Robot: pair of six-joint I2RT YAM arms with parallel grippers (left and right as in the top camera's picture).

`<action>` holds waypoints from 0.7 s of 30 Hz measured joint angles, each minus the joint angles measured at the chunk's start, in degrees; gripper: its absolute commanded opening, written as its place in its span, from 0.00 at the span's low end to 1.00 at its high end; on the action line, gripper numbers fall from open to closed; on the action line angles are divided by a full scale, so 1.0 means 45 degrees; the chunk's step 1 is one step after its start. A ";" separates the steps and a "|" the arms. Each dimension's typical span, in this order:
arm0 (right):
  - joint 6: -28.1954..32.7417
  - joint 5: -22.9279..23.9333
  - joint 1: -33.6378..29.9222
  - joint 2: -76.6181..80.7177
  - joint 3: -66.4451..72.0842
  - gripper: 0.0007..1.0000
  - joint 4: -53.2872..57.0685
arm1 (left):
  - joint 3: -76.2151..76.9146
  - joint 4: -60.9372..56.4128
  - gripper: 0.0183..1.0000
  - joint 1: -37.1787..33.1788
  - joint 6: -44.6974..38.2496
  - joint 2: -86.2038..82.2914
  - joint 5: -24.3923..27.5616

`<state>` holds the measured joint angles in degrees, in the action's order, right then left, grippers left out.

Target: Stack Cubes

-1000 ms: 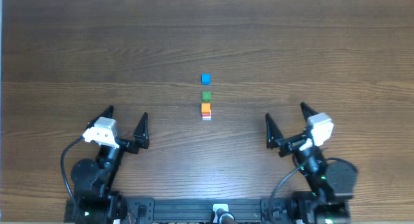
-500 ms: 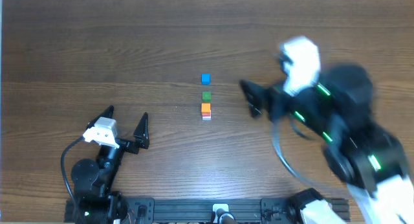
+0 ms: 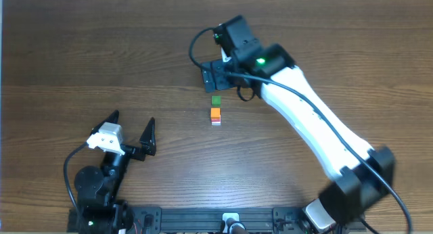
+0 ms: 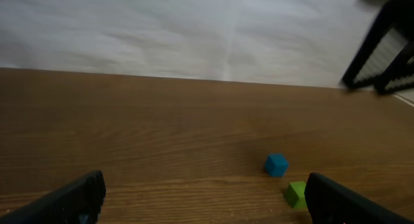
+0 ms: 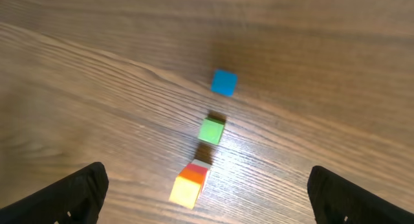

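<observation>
**From above:** Reaches the right arm (image 3: 311, 126) in a long diagonal from its base at the near right, past the middle of the wooden table (image 3: 81, 44), with a green light (image 3: 259, 60) glowing near the wrist. Hangs the right pincer (image 3: 218, 75) at the far end of a short row of cubes. Sets the green cube (image 3: 216, 100) just on the base side of that pincer, and the orange cube (image 3: 215, 113) next behind the green, red showing at its edge. Holds the left arm (image 3: 101, 173) folded over its base, the left pincer (image 3: 132, 118) spread wide, with the row ahead of it, off to its right and well apart.

**Left wrist:** Looks low across the table between two spread fingers (image 4: 71, 198). Finds the blue cube (image 4: 276, 164) ahead toward the right-hand finger, with the green cube closer to the pincer than the blue.

**Right wrist:** Looks down from a height, fingers set far apart and gripping nothing. Lines up blue, green and orange under the gap between them, touching neither finger.

**Against a second back:** Had the right arm folded at its base then, pincer spread, a match for the left. Caught it mid-swing half a second back, and has it out over the row now. Leaves the left arm and the green and orange cubes as they were.
</observation>
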<state>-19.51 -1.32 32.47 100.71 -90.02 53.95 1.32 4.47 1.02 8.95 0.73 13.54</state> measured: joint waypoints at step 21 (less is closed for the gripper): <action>-0.1224 0.0000 0.0568 0.4022 0.0000 0.99 -0.0758 | 0.0000 0.0000 1.00 0.0000 0.0000 0.0000 0.0000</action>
<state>-25.02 -1.32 35.03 118.80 -90.02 50.54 1.32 4.47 1.02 8.95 0.73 13.54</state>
